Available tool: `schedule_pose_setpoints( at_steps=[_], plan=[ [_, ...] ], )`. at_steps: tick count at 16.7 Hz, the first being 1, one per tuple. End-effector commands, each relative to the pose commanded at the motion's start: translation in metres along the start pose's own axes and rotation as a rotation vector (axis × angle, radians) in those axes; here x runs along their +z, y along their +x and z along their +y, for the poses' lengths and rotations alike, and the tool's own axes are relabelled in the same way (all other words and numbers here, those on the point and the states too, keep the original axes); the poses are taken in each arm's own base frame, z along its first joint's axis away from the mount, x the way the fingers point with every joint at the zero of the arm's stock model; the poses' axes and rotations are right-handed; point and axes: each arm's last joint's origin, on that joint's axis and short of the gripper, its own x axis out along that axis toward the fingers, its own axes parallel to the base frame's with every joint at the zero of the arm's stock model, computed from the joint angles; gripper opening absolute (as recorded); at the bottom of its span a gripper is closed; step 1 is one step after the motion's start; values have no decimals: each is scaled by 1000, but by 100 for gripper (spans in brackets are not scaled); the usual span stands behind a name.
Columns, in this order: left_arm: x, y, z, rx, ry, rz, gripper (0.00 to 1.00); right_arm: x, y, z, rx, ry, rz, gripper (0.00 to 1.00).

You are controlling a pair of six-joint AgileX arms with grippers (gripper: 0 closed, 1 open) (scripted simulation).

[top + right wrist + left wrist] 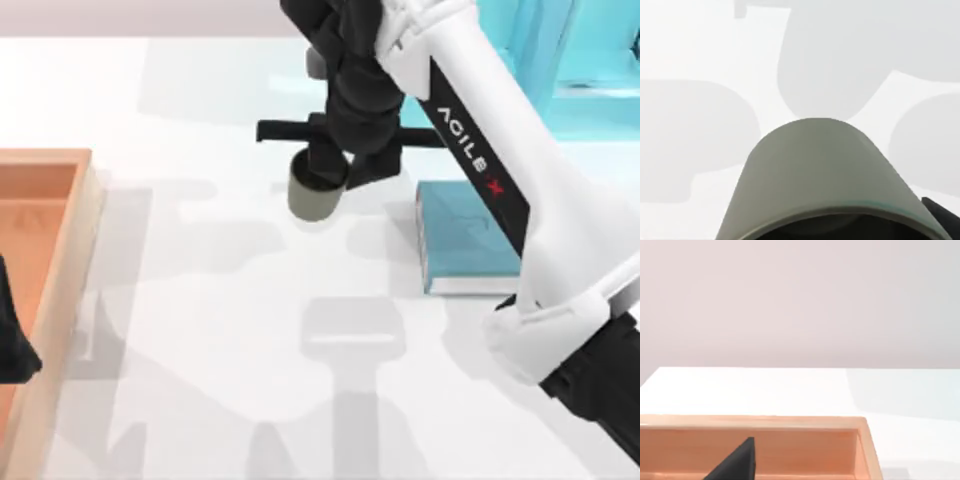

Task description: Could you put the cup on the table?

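Observation:
My right gripper is wide open around the sides of the olive-brown cup, holding it upright over the white table, just left of the teal book. In the right wrist view the cup fills the near part, with the shadowed table behind it. Whether the cup's base touches the table cannot be told. My left arm is parked at the left edge over the wooden tray, its dark gripper partly in view, and one dark finger shows in the left wrist view.
A teal book lies flat right of the cup. The wooden tray runs along the left edge, its wall seen close up. A teal structure stands at the back right. Bare table stretches in front of the cup.

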Motion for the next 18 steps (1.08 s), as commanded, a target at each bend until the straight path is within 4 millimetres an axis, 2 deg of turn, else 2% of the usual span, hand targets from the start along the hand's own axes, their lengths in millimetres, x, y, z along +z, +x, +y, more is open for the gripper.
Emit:
schedule_pose_setpoints(
  at_steps=[12, 18],
  plan=[
    [0, 0, 0, 0, 0, 0, 100, 0, 0, 0, 0, 0, 0, 98],
    [0, 0, 0, 0, 0, 0, 100, 0, 0, 0, 0, 0, 0, 100]
  ],
)
